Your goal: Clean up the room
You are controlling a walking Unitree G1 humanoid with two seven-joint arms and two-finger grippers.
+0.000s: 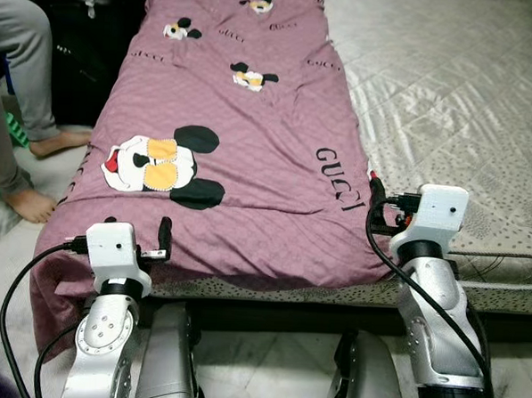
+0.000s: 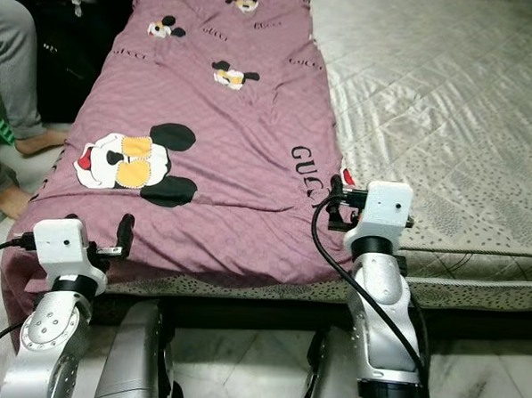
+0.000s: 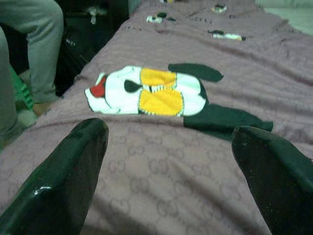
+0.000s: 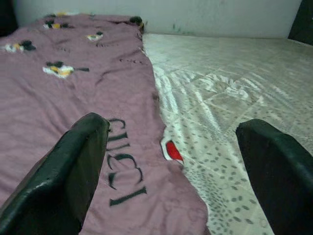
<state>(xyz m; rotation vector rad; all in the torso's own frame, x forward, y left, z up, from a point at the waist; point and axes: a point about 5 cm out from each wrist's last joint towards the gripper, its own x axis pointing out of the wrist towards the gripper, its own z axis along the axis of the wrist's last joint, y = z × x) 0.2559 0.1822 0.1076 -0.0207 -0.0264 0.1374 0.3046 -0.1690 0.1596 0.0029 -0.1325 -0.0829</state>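
Hovering: left claw and right claw, both released, at near edge of mauve blanket | blanket's long axis running straight ahead | arms equally near

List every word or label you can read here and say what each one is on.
"GUCCI": large black letters on the purple blanket, near its right edge.
Smaller black words repeat across the blanket; too small to read for sure.
The faint woven pattern on the blanket is not legible.
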